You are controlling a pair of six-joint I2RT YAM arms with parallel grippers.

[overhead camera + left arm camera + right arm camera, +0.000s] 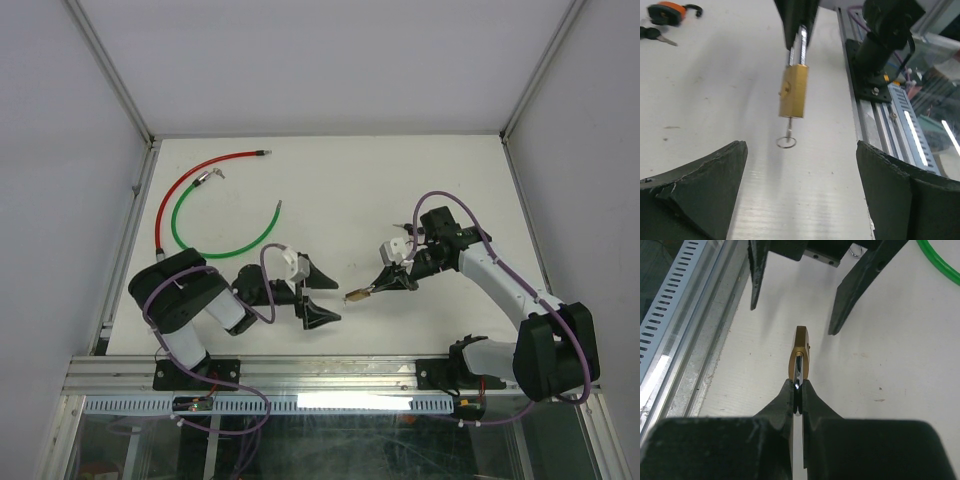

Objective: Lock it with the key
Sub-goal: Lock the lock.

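My right gripper (383,285) is shut on the silver shackle (798,374) of a brass padlock (358,295), holding it well above the table. The lock's body (801,352) points toward my left gripper. A thin silver key (788,127) with a wire ring (786,142) sticks out of the padlock (793,91) at its far end. My left gripper (337,303) stands open a short way in front of the key, its two fingers (715,180) spread wide with nothing between them. In the right wrist view those fingers (860,285) flank the lock's tip.
A red cable (190,185) and a green cable (230,245) curve over the back left of the table. An orange padlock (665,12) and a black-headed key (652,34) lie behind the right arm. An aluminium rail (300,375) runs along the near edge.
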